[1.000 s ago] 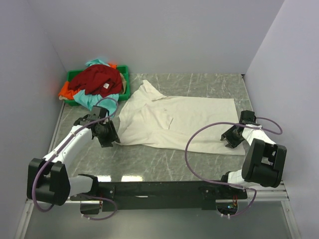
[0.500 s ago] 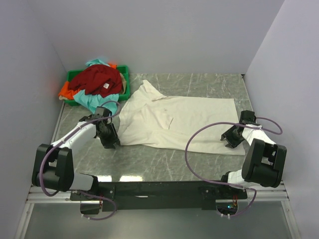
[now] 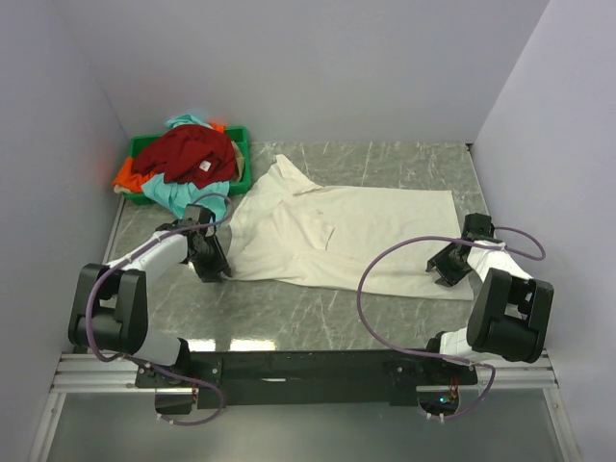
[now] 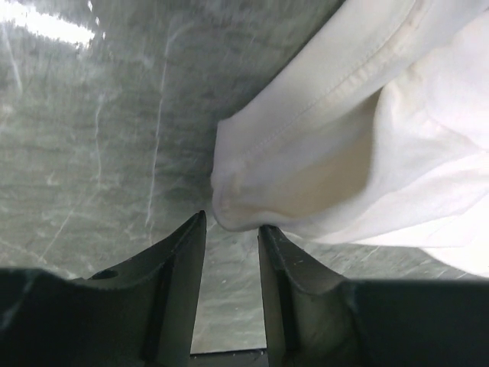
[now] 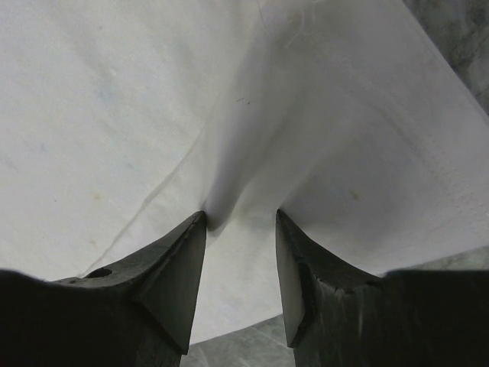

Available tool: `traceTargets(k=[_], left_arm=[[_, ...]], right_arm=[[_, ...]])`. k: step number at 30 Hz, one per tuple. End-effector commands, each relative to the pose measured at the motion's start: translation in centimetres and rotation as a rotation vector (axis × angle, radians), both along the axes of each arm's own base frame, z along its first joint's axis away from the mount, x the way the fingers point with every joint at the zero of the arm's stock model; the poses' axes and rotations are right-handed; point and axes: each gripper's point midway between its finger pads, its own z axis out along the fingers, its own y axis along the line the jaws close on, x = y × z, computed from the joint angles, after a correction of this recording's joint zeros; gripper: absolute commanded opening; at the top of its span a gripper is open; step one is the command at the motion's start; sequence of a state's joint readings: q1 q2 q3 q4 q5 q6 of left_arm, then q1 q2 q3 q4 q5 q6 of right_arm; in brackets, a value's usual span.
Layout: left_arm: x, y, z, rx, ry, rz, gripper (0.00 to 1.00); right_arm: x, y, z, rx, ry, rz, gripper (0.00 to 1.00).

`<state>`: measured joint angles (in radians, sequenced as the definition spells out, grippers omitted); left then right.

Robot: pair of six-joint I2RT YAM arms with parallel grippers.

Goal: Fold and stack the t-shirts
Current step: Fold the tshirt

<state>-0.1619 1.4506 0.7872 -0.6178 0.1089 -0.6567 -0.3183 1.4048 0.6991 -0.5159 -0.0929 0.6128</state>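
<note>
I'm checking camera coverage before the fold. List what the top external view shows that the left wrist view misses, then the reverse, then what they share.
Only the top external view: the green bin at the far left, holding the red shirt, teal shirt and orange shirt, and the right gripper at the near right edge of the cream shirt.

Only the left wrist view: the stitching along the sleeve hem, and the sleeve's tip lying at the gap of the open left gripper.

Both: the cream shirt, the left gripper and the marble table.

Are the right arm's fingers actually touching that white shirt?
Touching. The right wrist view shows the fingers down on the cream-white t-shirt, with a crease of cloth bunched up against their tips.
</note>
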Motion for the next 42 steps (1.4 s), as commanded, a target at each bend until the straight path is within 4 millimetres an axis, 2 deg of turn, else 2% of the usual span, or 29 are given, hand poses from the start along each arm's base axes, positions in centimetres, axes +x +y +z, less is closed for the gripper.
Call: traceTargets(k=[1,6,9,14,22,26,29,34,42], left_arm=[[2.2,-0.3,0.6,-0.021,-0.074,0.014,0.39],[2.5,-0.1,-0.1,-0.016,-0.074,0.023,0.35],[2.5,0.0,-0.6,-0.019,-0.064,0.027,0.26],[2.6,0.8,-1.0,0.019,-0.046,0.046,0.01],[2.2,3.4,0.8,0.14,-0.015,0.05,0.01],[1.4,3.4,1.5,0.141,0.014,0.044,0.01],[0.2,3.2,1.1,0.13,0.068,0.051,0.01],[-3.6,3.2,-0.4,0.126,0.231,0.059,0.01],[-7.2,2.4,-0.6,0.07,0.324,0.063,0.01]], right_arm=[[-1.2,-0.6,-0.9,-0.047,0.039,-0.006,0.49],[-1.5,-0.7,-1.2,-0.055,0.056,-0.013,0.49],[-1.9,-0.8,-1.5,-0.062,0.074,-0.016,0.49],[-2.4,-0.7,-1.9,-0.06,0.096,-0.024,0.49],[-2.8,-1.6,-2.4,-0.098,0.142,-0.052,0.49],[-2.9,-1.7,-2.5,-0.103,0.153,-0.055,0.49],[-3.0,-1.8,-2.6,-0.102,0.161,-0.058,0.49],[-3.5,-2.1,-2.6,-0.117,0.195,-0.082,0.49],[-4.8,-2.0,-1.5,-0.122,0.223,-0.138,0.5]])
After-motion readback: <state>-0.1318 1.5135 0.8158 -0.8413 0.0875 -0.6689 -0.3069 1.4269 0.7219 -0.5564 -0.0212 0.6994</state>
